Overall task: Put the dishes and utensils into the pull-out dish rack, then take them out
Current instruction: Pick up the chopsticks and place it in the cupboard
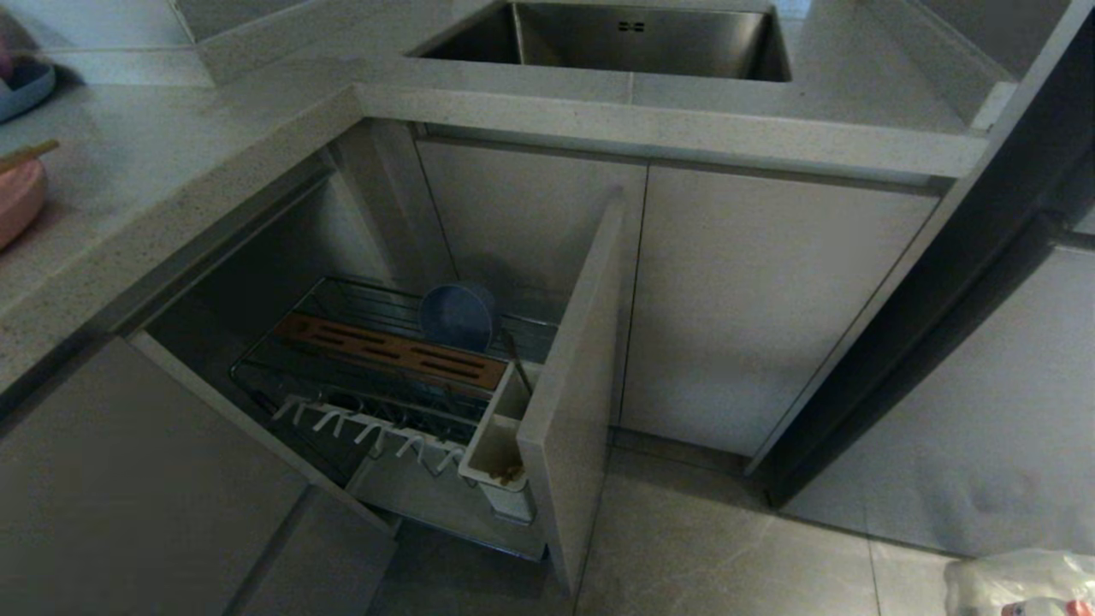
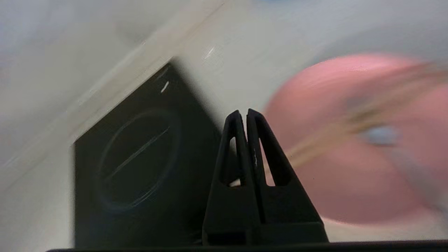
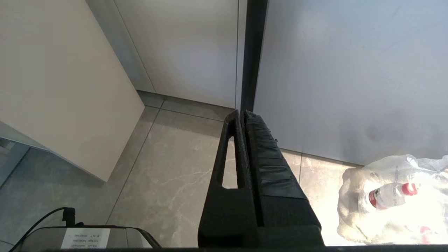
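Note:
The pull-out dish rack (image 1: 282, 381) stands drawn out of the corner cabinet, with its wooden strip (image 1: 389, 351), white pegs (image 1: 368, 428) and utensil cup (image 1: 496, 428). The blue-grey bowl (image 1: 458, 315) stands on edge at the back of the rack. On the counter at far left lies the pink plate (image 1: 17, 201) with chopsticks (image 1: 30, 154) across it. In the left wrist view my left gripper (image 2: 244, 113) is shut and empty, just short of the blurred plate (image 2: 350, 182); chopsticks (image 2: 367, 115) and a grey smear lie on it. My right gripper (image 3: 241, 113) hangs shut over the floor.
The rack's beige door front (image 1: 573, 385) juts out on its right side. A sink (image 1: 616, 38) is set in the counter behind. A black cooktop (image 2: 140, 168) lies beside the plate. A blue dish (image 1: 26, 85) sits far left. A plastic bag (image 3: 392, 199) of bottles lies on the floor.

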Controlling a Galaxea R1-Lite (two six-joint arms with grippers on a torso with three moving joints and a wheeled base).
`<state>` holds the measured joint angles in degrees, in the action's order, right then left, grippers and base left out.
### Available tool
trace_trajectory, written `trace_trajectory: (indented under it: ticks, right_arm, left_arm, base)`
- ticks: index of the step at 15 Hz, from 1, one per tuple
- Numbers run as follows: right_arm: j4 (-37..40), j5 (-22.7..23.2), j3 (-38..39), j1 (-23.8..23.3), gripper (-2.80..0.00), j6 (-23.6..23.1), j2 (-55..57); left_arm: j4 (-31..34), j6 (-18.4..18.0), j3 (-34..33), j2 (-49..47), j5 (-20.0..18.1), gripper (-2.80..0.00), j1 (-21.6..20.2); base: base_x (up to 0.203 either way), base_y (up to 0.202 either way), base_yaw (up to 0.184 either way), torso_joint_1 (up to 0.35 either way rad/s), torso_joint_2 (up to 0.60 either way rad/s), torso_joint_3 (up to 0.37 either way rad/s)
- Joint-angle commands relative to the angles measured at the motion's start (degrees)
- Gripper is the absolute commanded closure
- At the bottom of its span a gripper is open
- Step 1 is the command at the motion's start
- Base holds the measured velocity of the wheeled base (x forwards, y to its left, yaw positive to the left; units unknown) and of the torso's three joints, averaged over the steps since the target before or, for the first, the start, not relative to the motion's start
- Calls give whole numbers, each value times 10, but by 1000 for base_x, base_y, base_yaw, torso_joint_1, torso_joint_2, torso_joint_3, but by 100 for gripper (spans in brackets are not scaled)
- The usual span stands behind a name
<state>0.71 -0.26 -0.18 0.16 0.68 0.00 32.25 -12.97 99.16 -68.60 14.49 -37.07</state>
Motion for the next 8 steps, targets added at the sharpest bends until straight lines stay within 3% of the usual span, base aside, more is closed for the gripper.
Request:
trace_trajectory:
  ticks: [1,2,3,7,8]
  right_arm:
    - [0,0,0,0,0,0,0]
    - [0,0,0,0,0,0,0]
    - [0,0,0,0,0,0,1]
    - [0,0,0,0,0,0,0]
    - [0,0,0,0,0,0,0]
  left_arm:
    - [38,-1,22,-61,-113,0,-103]
    - [80,-1,41,-78,-171,0,-123]
    - [114,-2,58,-91,-202,0,-129]
    - [183,-3,94,-115,-305,0,-129]
    - [188,-6,97,-118,-314,0,-130]
  base:
    - [0,0,0,0,0,0]
    - [0,0,0,0,0,0]
    - [0,0,0,0,0,0]
    - [0,0,0,0,0,0]
    - [0,0,0,0,0,0]
